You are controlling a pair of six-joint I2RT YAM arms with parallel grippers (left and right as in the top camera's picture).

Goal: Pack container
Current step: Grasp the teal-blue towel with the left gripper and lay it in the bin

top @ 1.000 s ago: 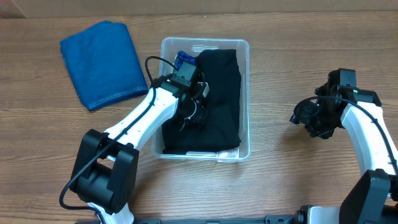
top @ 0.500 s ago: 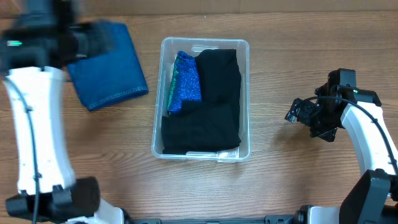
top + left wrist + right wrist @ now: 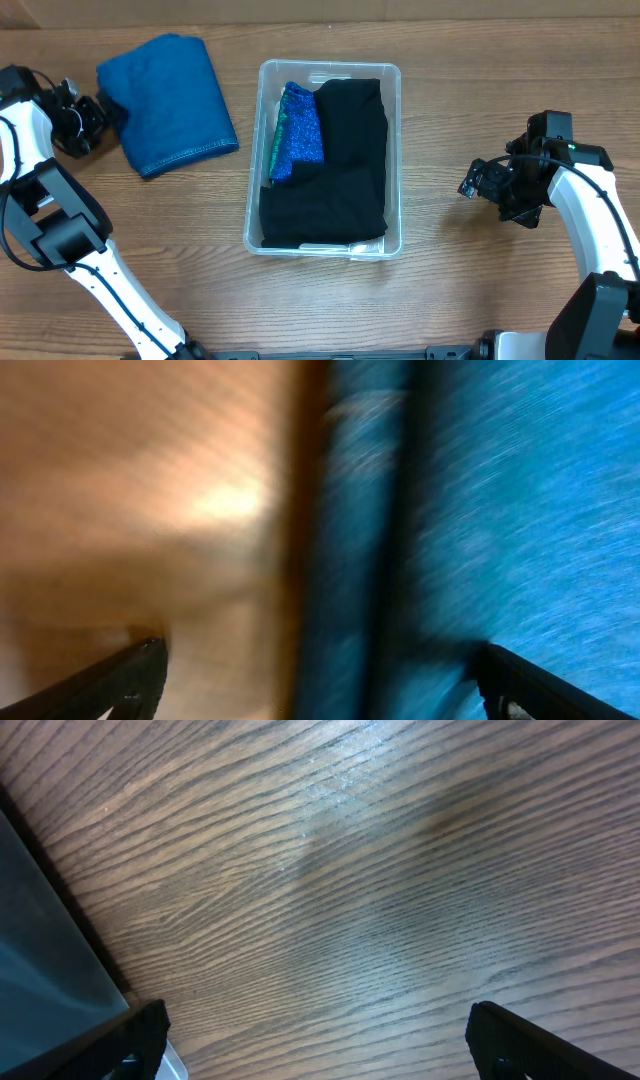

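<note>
So the container (image 3: 396, 150) sat around the middle of the wooden table (image 3: 480, 90), long side running near to far. A black cloth (image 3: 345, 170) took up most of it, and a blue-green patterned cloth (image 3: 297, 135) was tucked along the left wall at the far end, lying partly on the black one.

A folded blue towel (image 3: 170, 100) lay on the table at the far left, close to the bin. The left gripper (image 3: 320, 680) was right at the towel's left edge, jaws spread wide with nothing between them; that wrist view was pretty blurry.

The right gripper (image 3: 320, 1035) hung over bare wood to the right of the container, jaws also released and empty.
</note>
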